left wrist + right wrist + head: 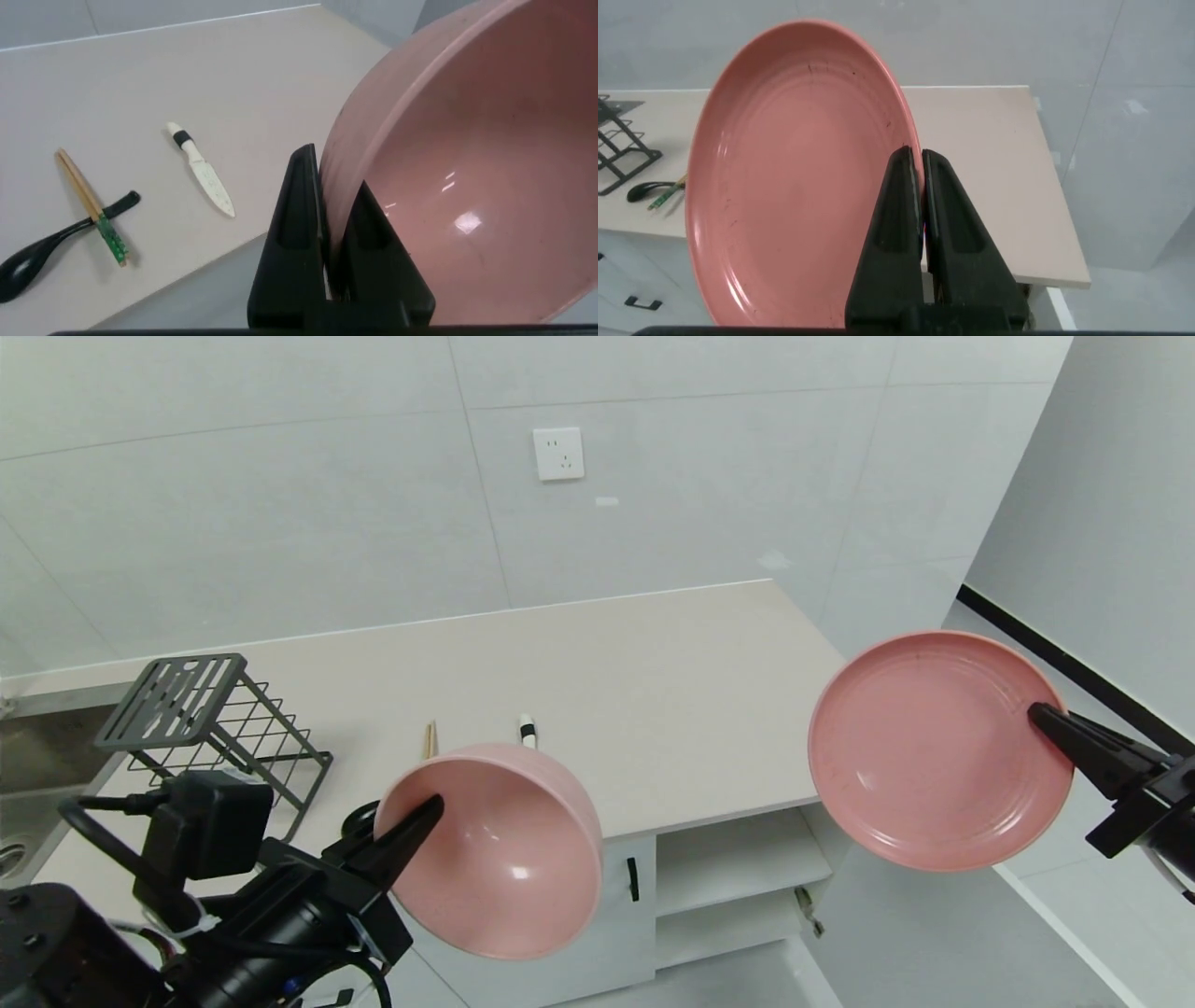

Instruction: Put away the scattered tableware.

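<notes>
Hanging in the air before the front edge of the counter, the pink bowl was pinched at its rim by the left gripper, whose jaws were closed narrow on it. The pink plate was held past the counter's right end, tilted on edge, with its rim clamped in the right gripper. Near the front edge, chopsticks lay across a black spoon, and a small knife lay near them. A black wire rack stood toward the left end.
</notes>
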